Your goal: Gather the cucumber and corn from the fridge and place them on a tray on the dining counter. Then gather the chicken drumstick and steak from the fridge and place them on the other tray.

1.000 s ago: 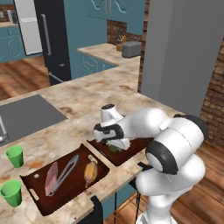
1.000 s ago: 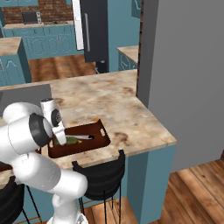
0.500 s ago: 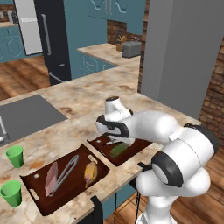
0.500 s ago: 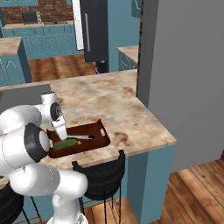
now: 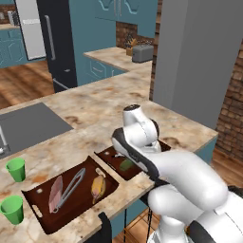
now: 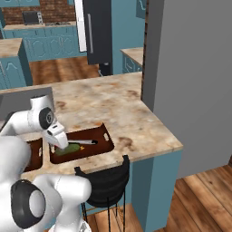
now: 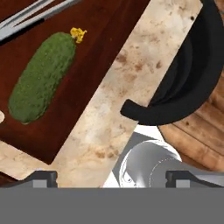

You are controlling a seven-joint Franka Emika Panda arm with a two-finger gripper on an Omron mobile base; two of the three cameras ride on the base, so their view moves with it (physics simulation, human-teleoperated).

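claw (image 7: 111, 178): tips spread wide, holding nothing
cucumber (image 7: 42, 77): lying in right tray (image 6: 105, 140) on surface (image 6: 108, 104) — silver tongs (image 7: 30, 14) beside it
left tray (image 5: 35, 205): steak (image 5: 55, 193), drumstick (image 5: 98, 187), tongs (image 5: 71, 184)
nearby: two green cups (image 5: 15, 169) — black stool (image 7: 183, 83) below edge

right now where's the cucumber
The cucumber lies flat in the dark brown tray near the dining counter's front edge, beside a silver utensil, with the open gripper raised clear of it and off to one side.

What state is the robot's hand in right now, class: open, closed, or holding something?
Hand: open, holding nothing; the dark green oblong cucumber lies apart on the dark brown tray.
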